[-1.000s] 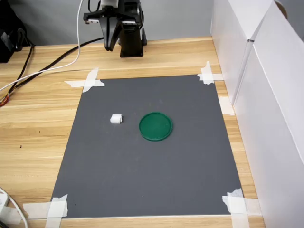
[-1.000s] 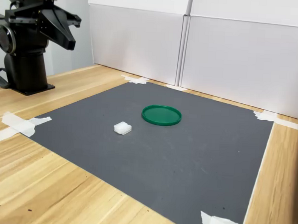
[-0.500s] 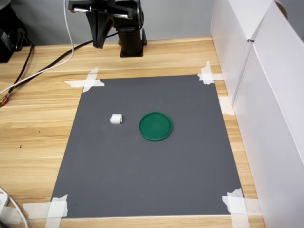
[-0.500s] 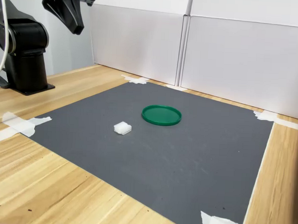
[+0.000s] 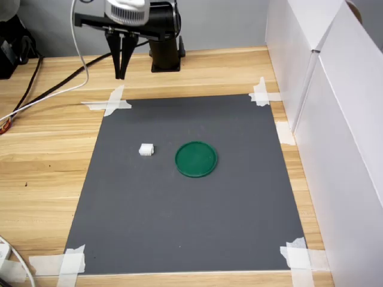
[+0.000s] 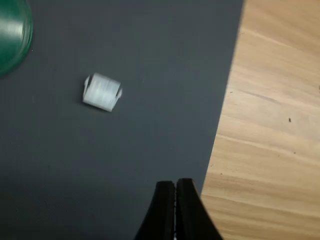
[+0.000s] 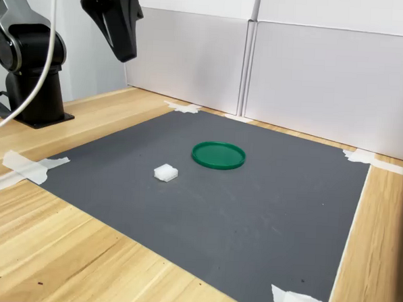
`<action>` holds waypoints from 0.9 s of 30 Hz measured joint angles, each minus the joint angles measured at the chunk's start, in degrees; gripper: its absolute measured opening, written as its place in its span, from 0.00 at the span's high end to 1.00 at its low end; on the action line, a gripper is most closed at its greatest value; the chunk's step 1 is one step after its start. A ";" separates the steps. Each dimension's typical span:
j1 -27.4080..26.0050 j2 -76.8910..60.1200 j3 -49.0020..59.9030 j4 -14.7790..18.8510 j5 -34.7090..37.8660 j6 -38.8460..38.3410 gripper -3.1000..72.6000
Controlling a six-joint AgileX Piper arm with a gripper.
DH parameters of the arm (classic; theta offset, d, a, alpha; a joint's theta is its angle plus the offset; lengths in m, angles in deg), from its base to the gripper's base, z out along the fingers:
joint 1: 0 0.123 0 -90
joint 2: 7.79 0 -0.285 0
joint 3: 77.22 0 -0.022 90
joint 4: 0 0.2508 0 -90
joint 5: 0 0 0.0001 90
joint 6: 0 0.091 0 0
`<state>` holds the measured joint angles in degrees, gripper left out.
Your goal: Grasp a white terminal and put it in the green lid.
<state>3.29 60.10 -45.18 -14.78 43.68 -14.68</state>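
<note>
**Clerk:** Wooden desk (image 5: pixel 48 179), light grain, carrying a dark grey mat (image 5: pixel 191 203) fixed at its corners with white tape strips (image 5: pixel 111 103). White panels (image 7: pixel 313 76) wall off the side past the mat. Your landmark for every entry below is the green lid (image 5: pixel 195 159).

**Operator:** List the task items for me.

**Clerk:** Item one, the green lid: flat, round, low rim, lying on the mat near its middle, nothing in it that you can see. Item two, the white terminal (image 5: pixel 146 149): small boxy block resting on the mat just beside the lid, on the first exterior view's left of it, apart from the rim, not touching. The wrist view shows the same pair, terminal (image 6: pixel 102 92) blurred, lid (image 6: pixel 12 35) cut off at the frame edge.

**Operator:** And the arm?

**Operator's note from Clerk:** You have the end effector (image 5: pixel 121 73) raised well apart from the lid, hanging above the taped corner of the mat nearest the arm's black base (image 5: pixel 164 57). Its fingers (image 6: pixel 167 210) are pressed together with nothing between them. Cables (image 5: pixel 54 89) trail across the desk beyond that corner.
</note>
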 joint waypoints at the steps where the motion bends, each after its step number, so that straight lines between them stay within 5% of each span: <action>1: 0.00 1.24 -0.95 0.83 0.90 -3.04 0.98; 9: -4.55 8.92 -7.50 11.00 6.64 -25.75 0.98; 13: -8.64 12.00 -9.46 13.21 7.20 -33.38 0.98; 27: -10.72 20.78 -17.72 21.34 13.85 -46.68 0.94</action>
<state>-7.43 80.88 -62.90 6.57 57.53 -61.36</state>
